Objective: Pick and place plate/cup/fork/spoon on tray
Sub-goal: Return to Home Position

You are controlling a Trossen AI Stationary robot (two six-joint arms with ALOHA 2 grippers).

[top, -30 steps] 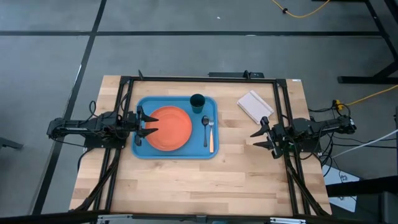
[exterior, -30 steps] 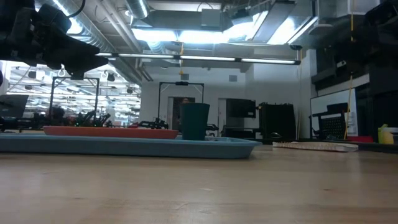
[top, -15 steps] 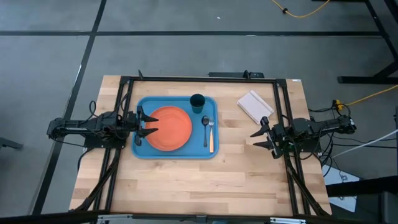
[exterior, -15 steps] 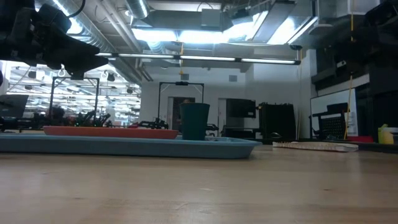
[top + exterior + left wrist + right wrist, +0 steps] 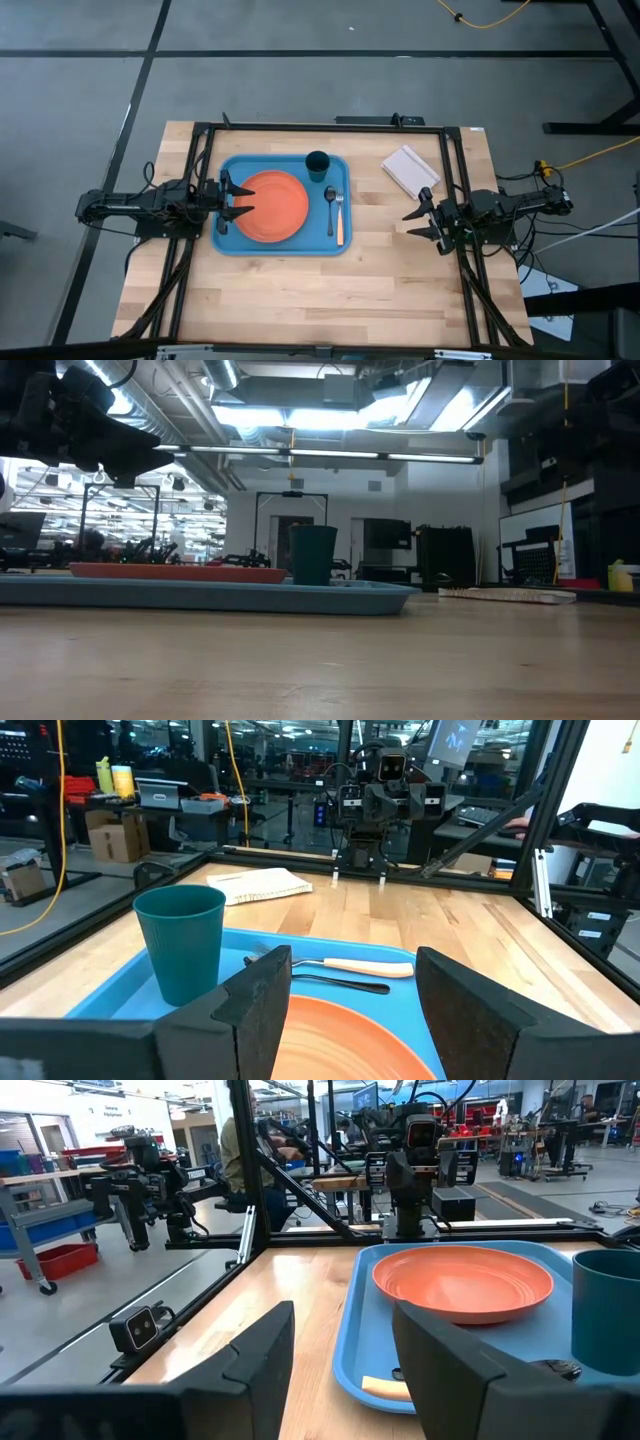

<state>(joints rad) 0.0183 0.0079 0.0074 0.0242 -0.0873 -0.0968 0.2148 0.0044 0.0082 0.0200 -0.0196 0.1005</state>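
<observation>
The light-blue tray [image 5: 232, 242] lies on the table. On it rest the orange plate [image 5: 272, 206], the dark teal cup [image 5: 317, 165] standing upright at its far side, and the dark spoon [image 5: 330, 206] beside the orange-handled fork [image 5: 340, 222]. My left gripper [image 5: 238, 199] is open and empty, above the plate's left edge. My right gripper [image 5: 417, 223] is open and empty near the table's right edge, right of the tray. The cup [image 5: 181, 944], fork [image 5: 350, 966] and spoon [image 5: 340, 984] show in the left wrist view; the plate [image 5: 462, 1282] shows in the right wrist view.
A small white rectangular pad [image 5: 409, 170] lies at the far right of the table. A dark metal frame [image 5: 320, 127] runs around the table's edges. Bare wood lies in front of the tray [image 5: 320, 290]. A person [image 5: 242, 1150] shows in the room beyond the table.
</observation>
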